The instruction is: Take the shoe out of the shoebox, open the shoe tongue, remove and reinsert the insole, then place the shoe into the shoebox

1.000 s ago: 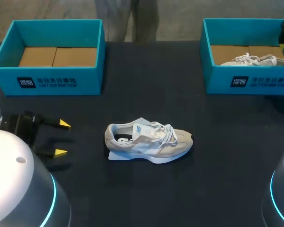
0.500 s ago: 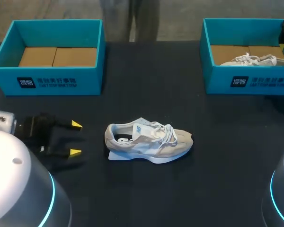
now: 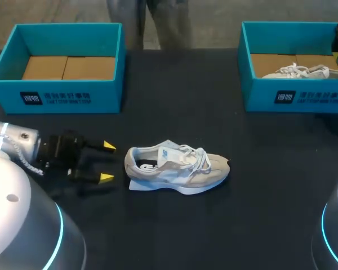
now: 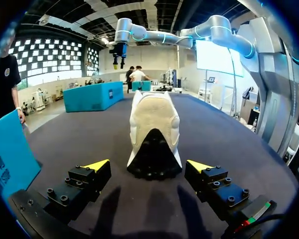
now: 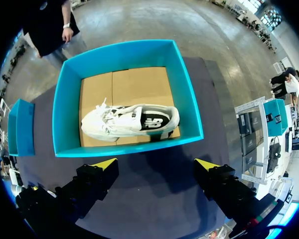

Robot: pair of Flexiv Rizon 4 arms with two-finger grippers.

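On the dark table (image 3: 214,236), seen from above, a pale shoe (image 3: 177,170) stands on its sole near the middle, toe to the right and heel to the left. It is out in the open, well apart from both boxes, probably so the arms can work on its tongue and insole. The left claw (image 3: 107,162) lies level just left of the heel, fingers spread wide and holding nothing. A teal left box (image 3: 56,100) sits at the far left with only brown card showing inside. A matching right box (image 3: 296,98) at the far right holds a second shoe (image 3: 304,71).

From the left wrist, the left claw (image 4: 148,165) faces the shoe (image 4: 154,119) heel-on. The dark heel sits just ahead of the gap between the two yellow tips, touching neither. This line-up looks meant for closing on the heel to steady the shoe. The right claw (image 4: 118,52) hangs high over the far side of the table.

From the right wrist, the right claw (image 5: 156,163) looks straight down, fingers wide apart and empty. The right box (image 5: 189,99) lies below and ahead of it, with the second shoe (image 5: 129,121) resting on its sole on the card floor.
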